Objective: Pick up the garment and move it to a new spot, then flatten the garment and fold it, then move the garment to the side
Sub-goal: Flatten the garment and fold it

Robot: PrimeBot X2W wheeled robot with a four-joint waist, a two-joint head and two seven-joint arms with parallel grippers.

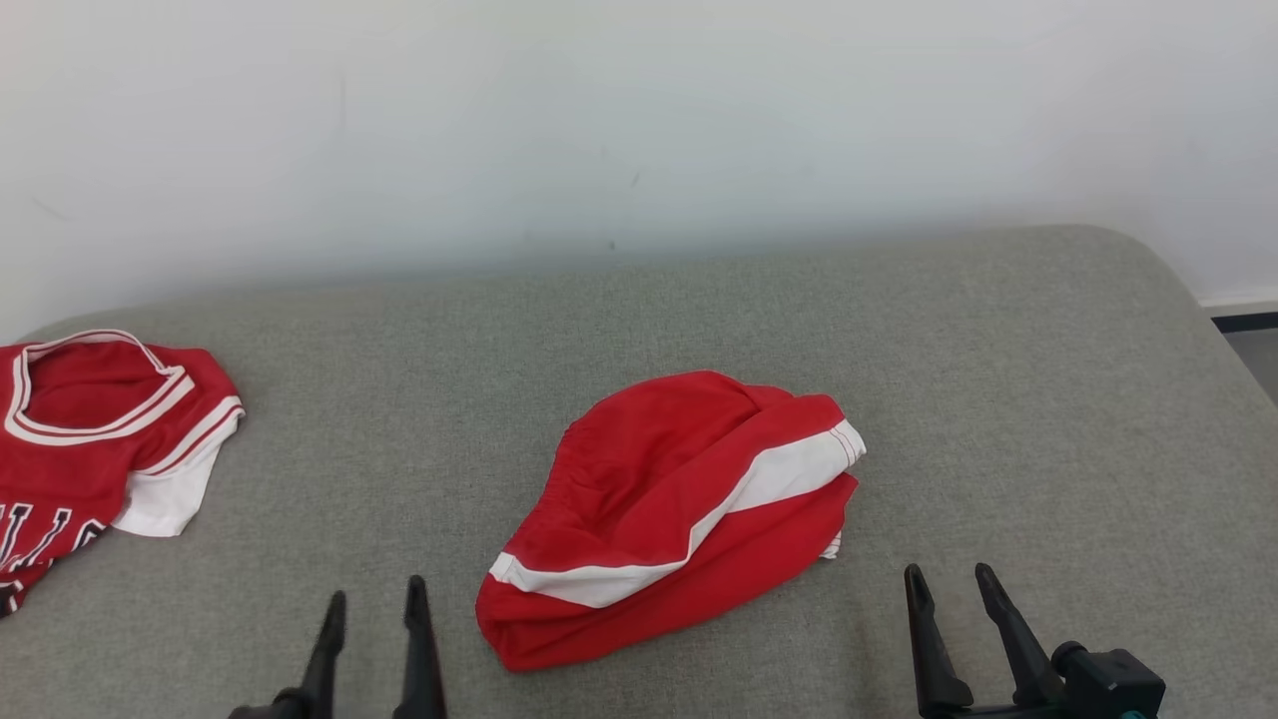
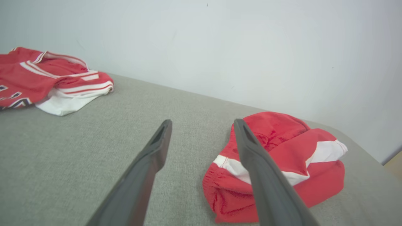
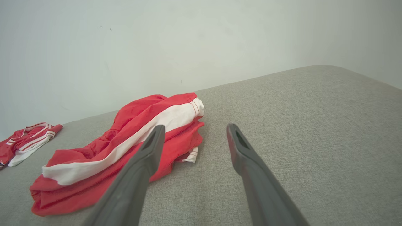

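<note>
**Booth:** Where's the garment right now?

**Me:** The red shorts (image 1: 669,509) with the white stripe lie bunched in the middle of the grey cushion (image 1: 949,379), dead ahead at twelve o'clock. They sit between my two grippers and touch neither.

**Booth:** And your jaws?

**Me:** My left gripper (image 1: 376,589), down at seven o'clock, stands parted and empty. My right gripper (image 1: 948,569), at five o'clock, is the same, fingers spread above bare fabric. A red jersey (image 1: 80,439) lies well apart at ten o'clock, at the cushion's left edge.

Head camera high over grey cushion (image 1: 699,320); wrist cameras low beside shared red shorts (image 1: 659,499).
</note>
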